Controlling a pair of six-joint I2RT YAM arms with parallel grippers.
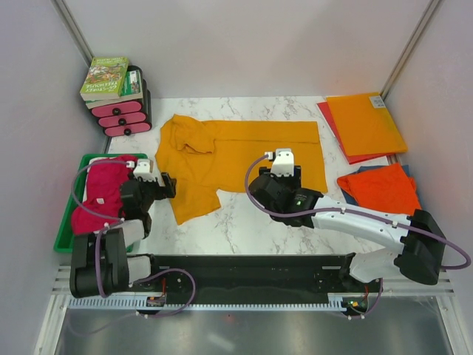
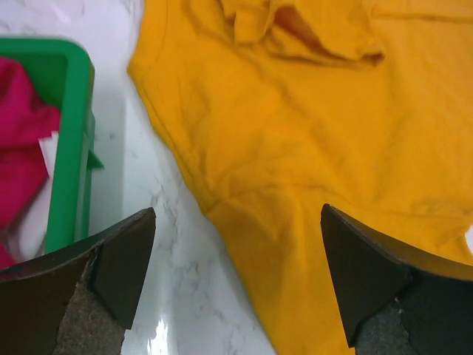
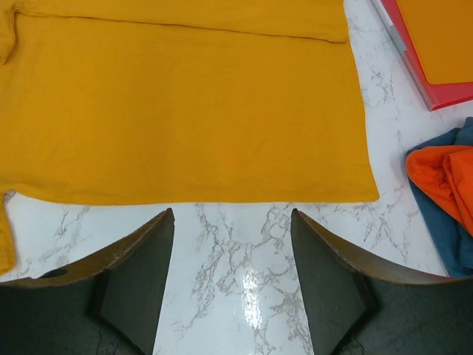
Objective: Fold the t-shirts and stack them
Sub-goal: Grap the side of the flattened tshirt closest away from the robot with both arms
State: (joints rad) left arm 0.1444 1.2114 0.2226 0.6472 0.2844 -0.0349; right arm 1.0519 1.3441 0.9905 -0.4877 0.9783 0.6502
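A golden-orange t-shirt (image 1: 244,151) lies partly folded across the middle of the marble table, its left part bunched and a flap hanging toward the front. My left gripper (image 1: 167,185) is open at that flap's left edge; the shirt (image 2: 295,148) fills the left wrist view. My right gripper (image 1: 283,164) is open over the shirt's near hem (image 3: 192,111), empty. A magenta-pink shirt (image 1: 103,194) lies in the green tray (image 1: 65,235). A red-orange shirt (image 1: 380,188) lies on a blue one (image 1: 351,196) at the right.
Stiff flat orange (image 1: 366,122) and red (image 1: 334,122) sheets lie at the back right. A pink-drawer unit (image 1: 122,115) with books (image 1: 107,78) on top stands at the back left. White walls enclose the table on three sides.
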